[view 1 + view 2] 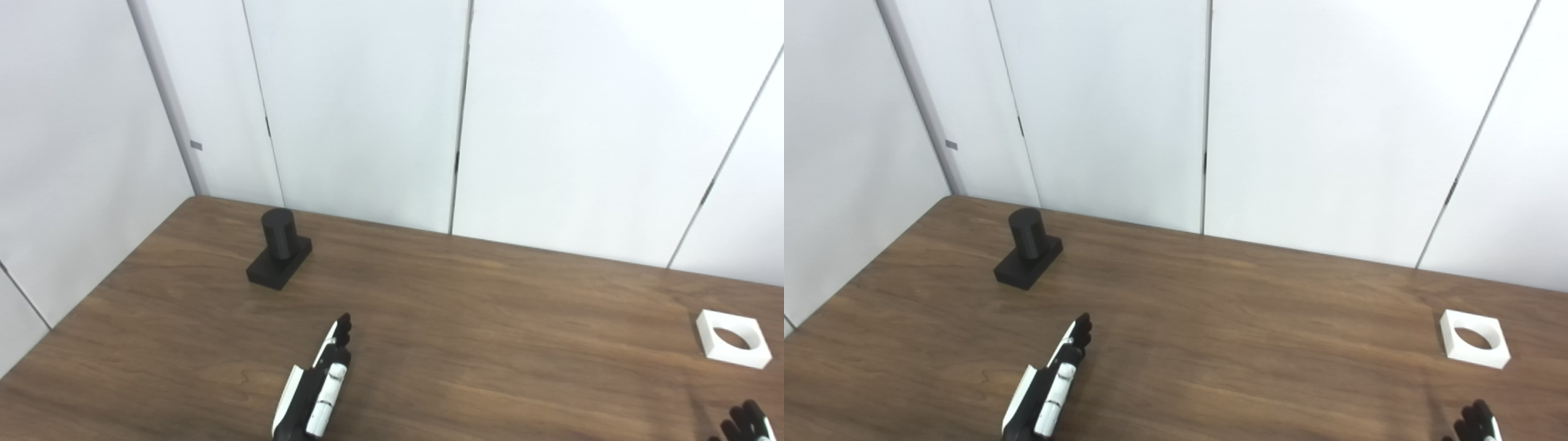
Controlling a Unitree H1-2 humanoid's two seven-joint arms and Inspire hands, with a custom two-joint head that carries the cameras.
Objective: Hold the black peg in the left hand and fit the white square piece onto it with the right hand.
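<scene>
The black peg (280,247), a short cylinder on a rectangular black base, stands upright on the wooden table (459,318) at the far left. The white square piece (733,338) with a round hole lies flat near the table's right edge. My left hand (318,386) is near the front, below and to the right of the peg, fingers stretched out toward it, open and empty. My right hand (744,424) shows only its fingertips at the bottom right corner, below the white piece, holding nothing.
White wall panels (367,110) stand close behind the table and along its left side. The table's left edge (92,294) runs diagonally near the peg.
</scene>
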